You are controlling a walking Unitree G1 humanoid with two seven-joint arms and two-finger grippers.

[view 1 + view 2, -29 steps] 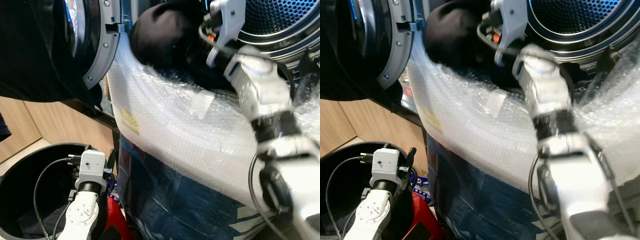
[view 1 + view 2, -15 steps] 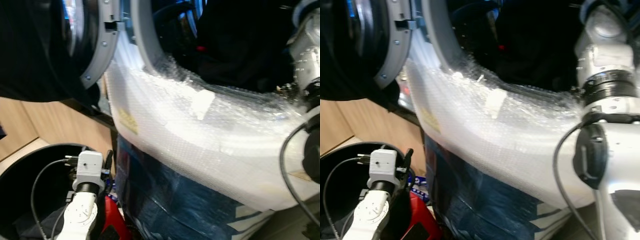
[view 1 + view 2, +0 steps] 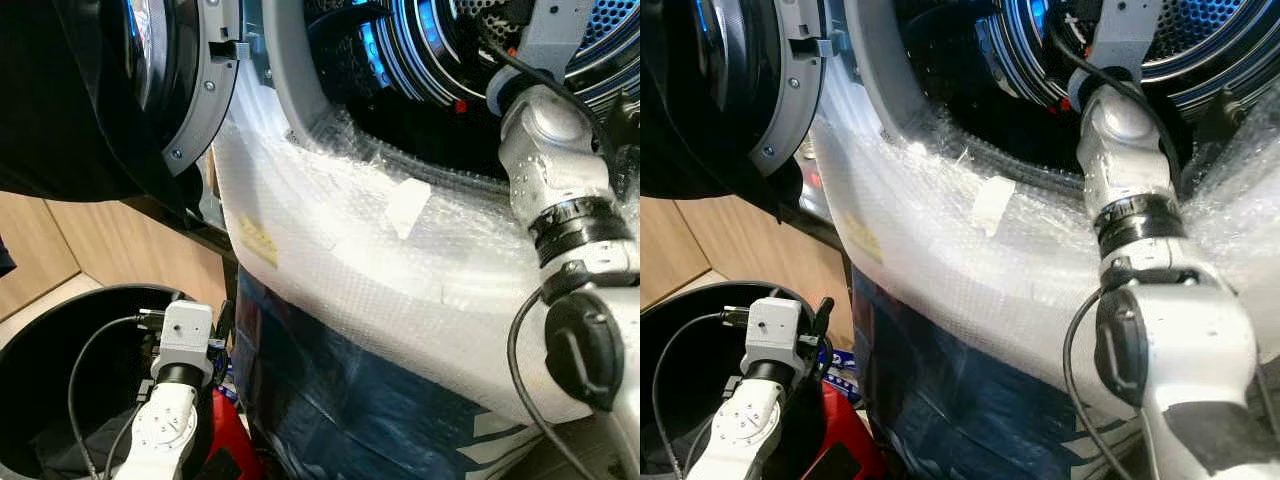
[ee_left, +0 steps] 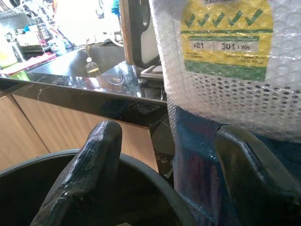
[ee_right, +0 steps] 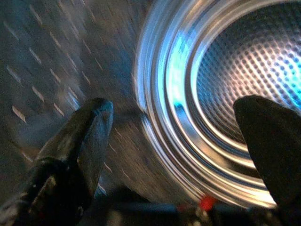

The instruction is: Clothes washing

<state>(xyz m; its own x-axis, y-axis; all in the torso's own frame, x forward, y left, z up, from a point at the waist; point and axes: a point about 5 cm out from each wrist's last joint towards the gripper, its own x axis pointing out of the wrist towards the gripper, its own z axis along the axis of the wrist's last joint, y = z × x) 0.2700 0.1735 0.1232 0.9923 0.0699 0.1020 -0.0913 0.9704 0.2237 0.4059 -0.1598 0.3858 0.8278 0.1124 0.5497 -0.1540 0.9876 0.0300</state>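
Note:
The washing machine's drum stands open, lit blue, with its round door swung out to the left. My right arm reaches into the opening. In the right wrist view my right gripper is open before the perforated drum wall, with nothing between its fingers. The dark area low in the opening is too dim to tell cloth from gasket. My left gripper hangs open over a black bin, which has dark clothes at its bottom.
Bubble wrap covers the machine's front, with a yellow energy label on it and blue packaging below. A red object lies beside the bin. Wooden cabinets stand at the left.
A second ago my right gripper held a black garment at the drum's mouth. It has pushed inward, the garment has left its fingers, and the gripper is open. The left arm has not moved.

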